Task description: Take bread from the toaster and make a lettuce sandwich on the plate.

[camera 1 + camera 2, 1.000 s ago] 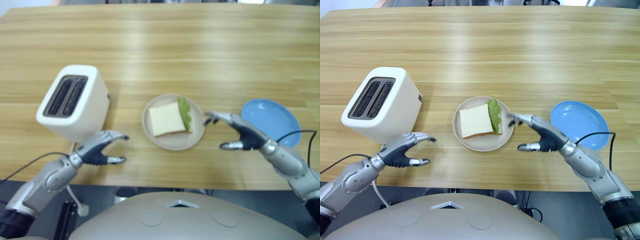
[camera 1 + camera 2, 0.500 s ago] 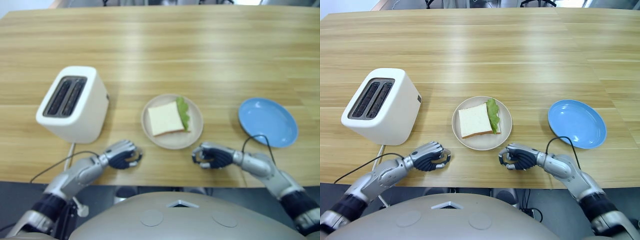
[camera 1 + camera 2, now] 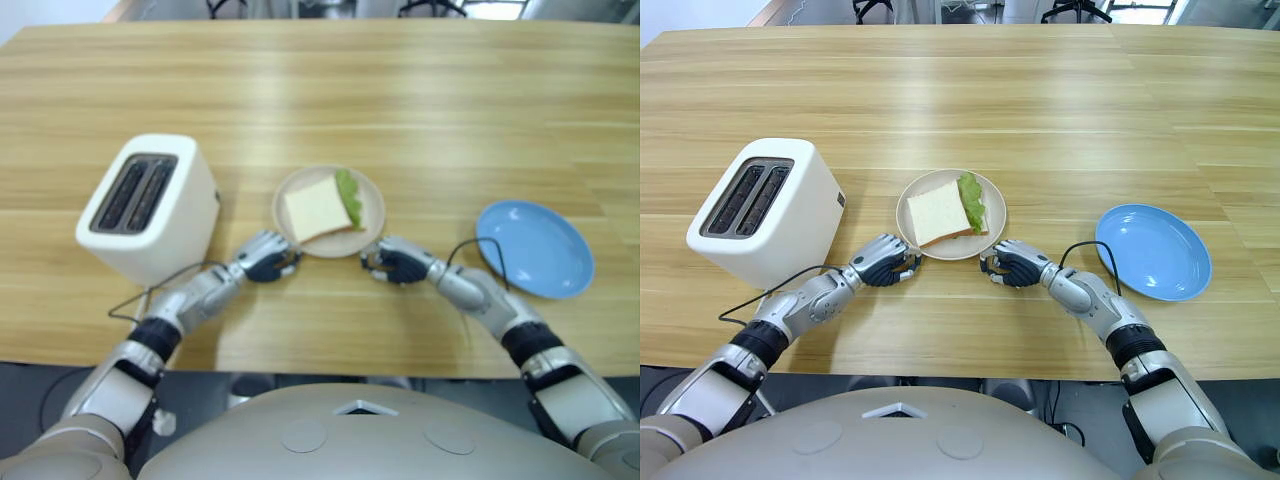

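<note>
**Sandwich built on the plate, both fists at its near rim**

Bread lies flat on the tan plate, with lettuce showing along its right edge. The plate sits just beyond and between the 2 sets of curled fingers. The left hand is loosely balled at the near-left rim and the right hand likewise at the near-right rim. Both have their fingers folded in and grasp nothing. Whether the knuckles actually touch the rim I cannot tell.

Judging from the layout, the building looks finished, and what remains is squaring up the plate or backing away. If the plate is to be nudged, both fists should press the rim low and evenly. That way it slides straight away from the fingers rather than pivoting, and the slice is not jolted off the lettuce. If backing away, each hand should draw straight toward the near table edge without hooking a fingertip under the rim.

The toaster stands to the left of the left fingers, close beside that forearm, so an outward swing there could clip it. The blue plate lies right of the right fingers, apart from the wrist, and matters only if that arm sweeps wide.
</note>
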Controlling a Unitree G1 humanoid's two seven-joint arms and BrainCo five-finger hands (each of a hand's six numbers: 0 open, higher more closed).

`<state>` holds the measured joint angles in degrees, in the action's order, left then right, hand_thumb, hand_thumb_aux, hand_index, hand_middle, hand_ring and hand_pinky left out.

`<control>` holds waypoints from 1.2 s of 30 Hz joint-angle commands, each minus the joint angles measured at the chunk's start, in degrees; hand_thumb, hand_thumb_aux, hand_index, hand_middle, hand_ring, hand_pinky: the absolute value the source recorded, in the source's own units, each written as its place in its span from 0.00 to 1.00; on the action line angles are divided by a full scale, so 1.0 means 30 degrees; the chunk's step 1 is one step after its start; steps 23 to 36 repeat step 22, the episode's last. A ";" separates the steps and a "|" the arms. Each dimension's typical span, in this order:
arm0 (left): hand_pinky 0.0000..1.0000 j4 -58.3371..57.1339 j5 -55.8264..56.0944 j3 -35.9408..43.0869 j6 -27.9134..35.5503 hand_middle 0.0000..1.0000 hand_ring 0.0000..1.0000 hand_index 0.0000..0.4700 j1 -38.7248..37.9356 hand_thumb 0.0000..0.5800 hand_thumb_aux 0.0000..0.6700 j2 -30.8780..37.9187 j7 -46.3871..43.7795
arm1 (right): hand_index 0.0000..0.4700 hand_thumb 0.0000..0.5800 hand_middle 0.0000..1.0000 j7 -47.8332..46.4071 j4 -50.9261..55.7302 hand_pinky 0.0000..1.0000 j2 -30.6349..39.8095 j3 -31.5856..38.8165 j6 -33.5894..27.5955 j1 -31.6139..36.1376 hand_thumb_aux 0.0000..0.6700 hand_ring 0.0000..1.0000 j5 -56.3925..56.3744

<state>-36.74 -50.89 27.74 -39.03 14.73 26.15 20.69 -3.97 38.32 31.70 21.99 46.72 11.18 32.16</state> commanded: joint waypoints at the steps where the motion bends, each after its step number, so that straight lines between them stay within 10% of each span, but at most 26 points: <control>1: 0.53 -0.0408 0.0069 -0.0104 -0.0111 0.53 0.53 0.98 0.0100 1.00 1.00 0.0402 0.1075 | 0.44 0.69 0.91 -0.0719 -0.0059 0.91 0.0306 -0.0025 0.0735 -0.1091 0.45 0.91 -0.0980; 2: 0.48 0.0136 0.0224 -0.0317 -0.0209 0.48 0.48 0.98 -0.0145 1.00 1.00 0.0689 0.1236 | 0.00 0.00 0.71 -0.1273 -0.0783 0.71 0.0567 -0.0301 0.1190 -0.1575 0.00 0.71 -0.2137; 3: 0.27 0.0879 0.0683 -0.0644 -0.0504 0.27 0.27 0.98 -0.0534 1.00 1.00 0.0956 0.1214 | 0.00 0.00 0.37 -0.1797 -0.1565 0.37 0.0875 -0.0595 0.1586 -0.2091 0.00 0.37 -0.3372; 4: 0.03 0.1726 0.1529 -0.1042 -0.1016 0.03 0.03 0.69 -0.1035 0.91 0.71 0.1171 0.0997 | 0.00 0.00 0.00 -0.2342 -0.2302 0.00 0.1165 -0.0904 0.1901 -0.2600 0.00 0.00 -0.4752; 6: 0.00 0.4184 0.3818 -0.2127 -0.2082 0.00 0.00 0.29 -0.2385 0.51 0.30 0.1597 0.0442 | 0.00 0.00 0.00 -0.3089 -0.3973 0.00 0.1772 -0.1700 0.2421 -0.3572 0.00 0.00 -0.7643; 7: 0.00 0.5451 0.4931 -0.2669 -0.2354 0.00 0.00 0.00 -0.3050 0.00 0.00 0.1770 0.0095 | 0.00 0.00 0.00 -0.3467 -0.4841 0.00 0.2047 -0.2023 0.2556 -0.4015 0.00 0.00 -0.9055; 14: 0.00 1.3017 1.0468 -0.5803 -0.2012 0.00 0.00 0.00 -0.5741 0.00 0.00 0.1062 -0.1630 | 0.00 0.00 0.00 -0.3800 -1.0718 0.00 0.1192 -0.4312 0.2778 -0.5310 0.00 0.00 -1.5877; 21: 0.00 1.7654 1.1589 -0.7778 -0.0787 0.00 0.00 0.00 -0.5330 0.00 0.00 -0.2277 -0.1726 | 0.00 0.00 0.00 -0.2990 -1.3155 0.00 -0.2826 -0.5722 0.2543 -0.4022 0.00 0.00 -1.5106; 36: 0.00 1.7959 1.1526 -0.7936 -0.0708 0.00 0.00 0.00 -0.5224 0.00 0.00 -0.2649 -0.1764 | 0.00 0.00 0.00 -0.2840 -1.3403 0.00 -0.3256 -0.5982 0.2556 -0.3937 0.00 0.00 -1.4734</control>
